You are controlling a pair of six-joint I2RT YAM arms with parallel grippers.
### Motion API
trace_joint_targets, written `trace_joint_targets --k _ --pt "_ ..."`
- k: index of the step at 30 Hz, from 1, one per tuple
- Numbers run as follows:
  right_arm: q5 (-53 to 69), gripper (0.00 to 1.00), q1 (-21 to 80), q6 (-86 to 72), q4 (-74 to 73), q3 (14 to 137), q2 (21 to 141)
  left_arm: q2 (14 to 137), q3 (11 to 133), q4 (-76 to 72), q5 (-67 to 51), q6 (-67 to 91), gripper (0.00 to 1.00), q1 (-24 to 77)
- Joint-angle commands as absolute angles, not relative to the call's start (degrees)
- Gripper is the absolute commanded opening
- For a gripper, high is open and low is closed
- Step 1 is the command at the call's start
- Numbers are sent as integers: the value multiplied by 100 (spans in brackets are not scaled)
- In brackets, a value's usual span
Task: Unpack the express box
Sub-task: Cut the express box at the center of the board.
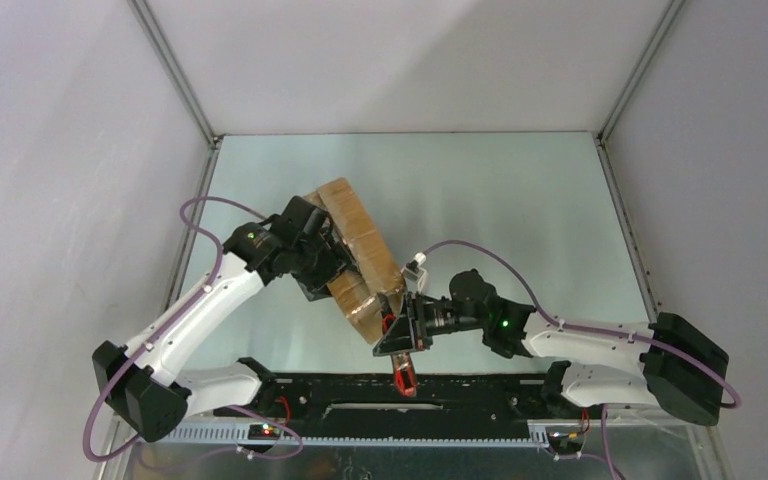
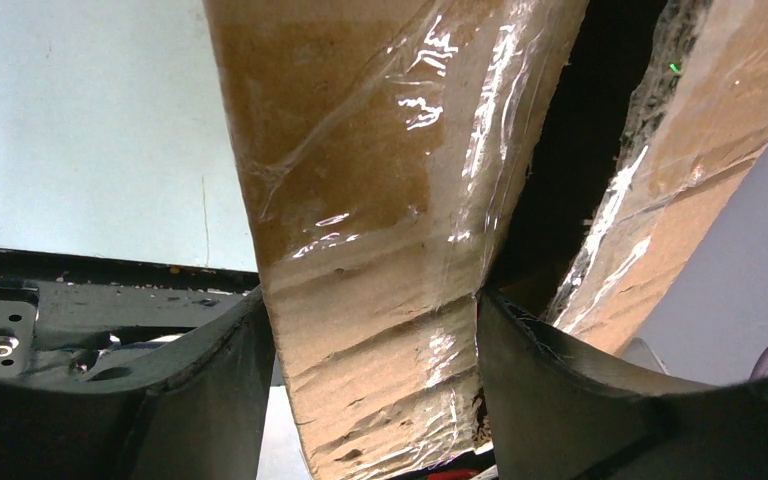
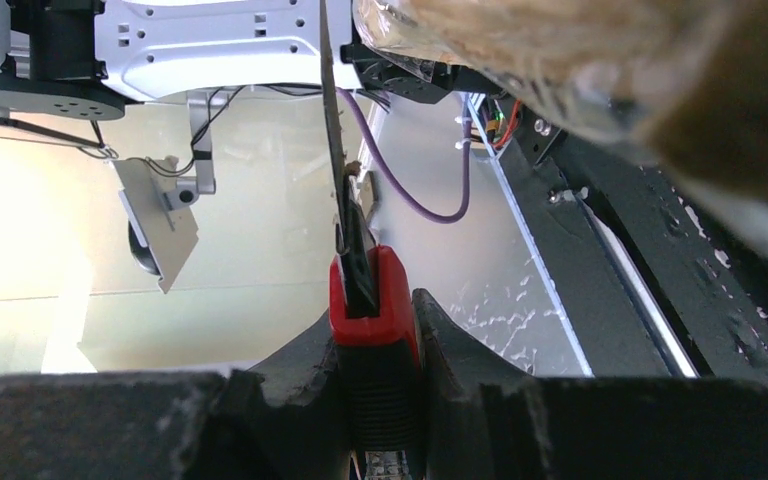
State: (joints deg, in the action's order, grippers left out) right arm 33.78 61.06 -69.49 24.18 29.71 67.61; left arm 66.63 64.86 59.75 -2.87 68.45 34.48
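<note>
Overhead camera looking down from behind, wrist cameras close, all sharing the express box

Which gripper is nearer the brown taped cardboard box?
Left. Left gripper clamps a flap of the brown cardboard box; right gripper, holding a red-handled knife, sits beside its near end.

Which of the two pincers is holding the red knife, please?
The right pincer, shut on the knife; the left pincer clamps the cardboard box instead.

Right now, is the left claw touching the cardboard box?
Touching. In the left wrist view, both fingers of the left claw press against opposite sides of the express box, with no gap.
</note>
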Motion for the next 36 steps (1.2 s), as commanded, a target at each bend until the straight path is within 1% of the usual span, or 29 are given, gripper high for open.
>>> trace_joint_targets --k 1,8,13,16,18,19,20,21,23,24,25,29,31,33,36 --pt "3544 0 6292 -7097 2727 2859 6690 6588 6322 5588 -524 7013 0 3419" --pt "3639 0 6401 -7249 3121 2821 7005 6570 6334 5602 -530 7017 0 3365" --pt "3612 0 6436 -7243 3083 2818 7011 6622 6370 5622 -530 6894 0 3255" --pt "3551 0 6406 -7164 2904 2826 6833 6680 6441 5677 -484 6766 0 3191" --pt "3456 0 6365 -6966 2460 2932 6599 6746 6552 5691 -550 6598 1 3190" --pt "3391 0 6339 -6788 2129 3022 6447 6801 6643 5754 -555 6520 6 3190" --pt "3311 0 6297 -6620 1753 3100 6272 6838 6737 5806 -568 6432 15 3190" --pt "3257 0 6232 -6483 1464 3158 6101 6864 6826 5842 -571 6350 28 3197" --pt "3292 0 6046 -6371 1083 3199 5802 6862 6967 5890 -563 6189 42 3199" --pt "3333 0 5959 -6333 980 3211 5662 6844 7029 5887 -581 6127 53 3194" --pt "3365 0 5883 -6279 847 3239 5551 6829 7076 5876 -602 6064 66 3197" --pt "3500 0 5652 -6006 263 3464 5218 6752 7323 5853 -731 5766 97 3199" --pt "3509 0 5496 -5822 -72 3628 5039 6698 7450 5858 -778 5606 100 3195" --pt "3537 0 5248 -5606 -529 3849 4902 6645 7598 5880 -824 5435 100 3199" --pt "3741 0 4971 -5416 -786 4096 4878 6506 7779 5961 -864 5210 100 3199"
